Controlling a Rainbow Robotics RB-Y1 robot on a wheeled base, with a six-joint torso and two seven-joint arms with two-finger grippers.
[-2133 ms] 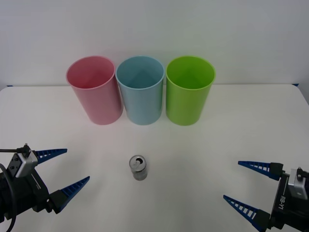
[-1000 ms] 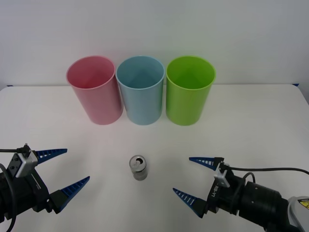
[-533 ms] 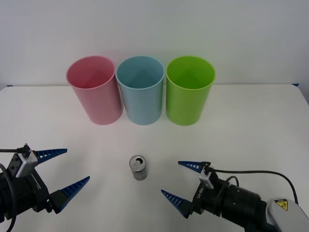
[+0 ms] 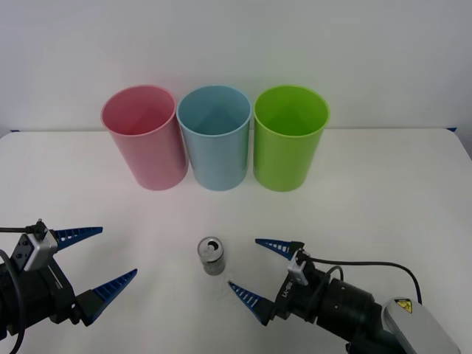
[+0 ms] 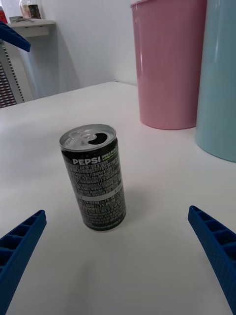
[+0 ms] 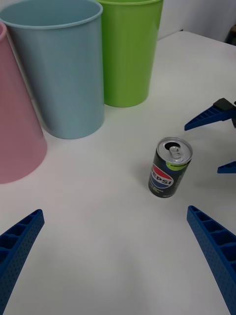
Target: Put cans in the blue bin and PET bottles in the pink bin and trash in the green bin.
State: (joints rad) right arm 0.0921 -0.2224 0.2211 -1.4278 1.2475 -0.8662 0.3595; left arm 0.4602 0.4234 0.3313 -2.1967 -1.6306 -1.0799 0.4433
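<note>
The can (image 4: 212,256) stands upright near the middle of the white surface (image 4: 383,192), well apart from the three bins at the far side. The right gripper (image 4: 254,274) is just to the right of the can, low down, with its fingers spread wide and nothing in them.

To grab well, I think it should slide left until one finger is on each side of the can, then close gently around the middle so the can does not tip. Then lift it and carry it to the blue bin (image 4: 214,137), which stands between the pink bin (image 4: 144,137) and the green bin (image 4: 289,138).

The left gripper (image 4: 90,267) waits near the left, fingers wide too.

The can says "PEPSI"; its small print is too tiny to read.
</note>
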